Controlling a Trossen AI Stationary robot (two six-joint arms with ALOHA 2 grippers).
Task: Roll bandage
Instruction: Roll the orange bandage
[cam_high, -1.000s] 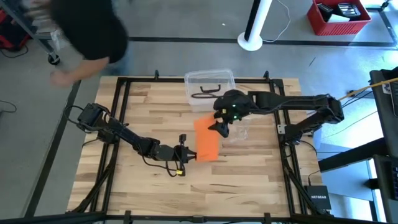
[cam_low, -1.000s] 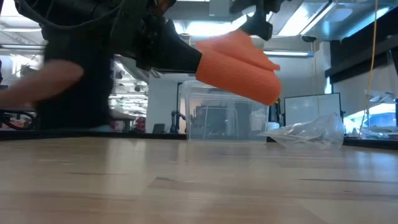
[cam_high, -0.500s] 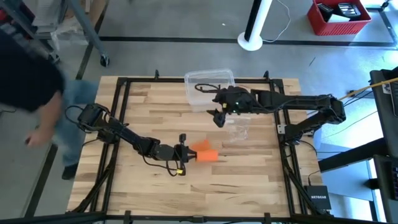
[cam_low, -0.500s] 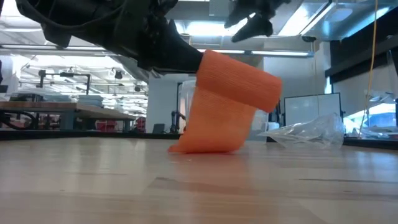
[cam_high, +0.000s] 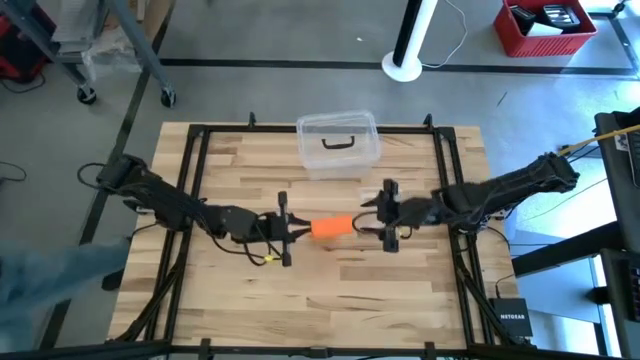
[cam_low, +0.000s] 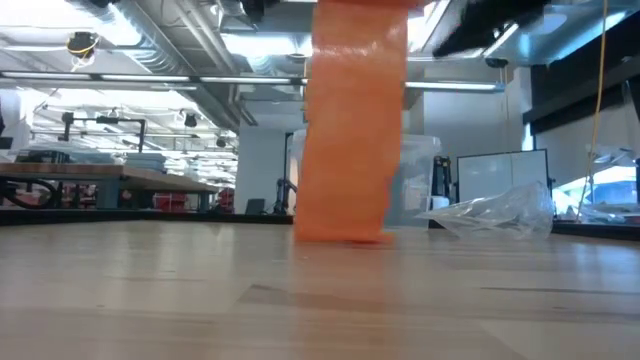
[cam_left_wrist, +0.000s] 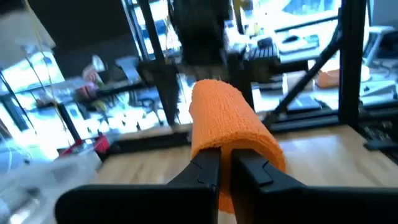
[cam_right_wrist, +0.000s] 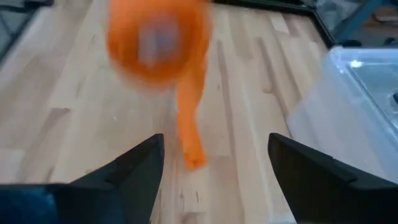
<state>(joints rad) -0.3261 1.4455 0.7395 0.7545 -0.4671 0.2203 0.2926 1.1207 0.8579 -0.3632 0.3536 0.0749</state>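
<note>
Now, mid-table: both arms face each other across the roll.
Bandage: the bandage (cam_high: 332, 227) is a partly wound roll held above the table, its loose tail hanging down to the wood (cam_low: 345, 150).
Left gripper: left gripper (cam_left_wrist: 225, 167) has its fingers pressed together, pinching the roll's end.
Right gripper: right gripper (cam_high: 386, 214) has left the clear box and now sits just beside the roll's far end, fingers spread, holding nothing.
Change: a second ago the strip was drawn out toward the right gripper; now it hangs down as a long tail.
Meaning: rolling looks well along; the tail remains.
Surroundings: clear box (cam_high: 338, 141) behind; plastic wrapper (cam_low: 495, 212) aside.
Obstacles: none between grippers.
</note>
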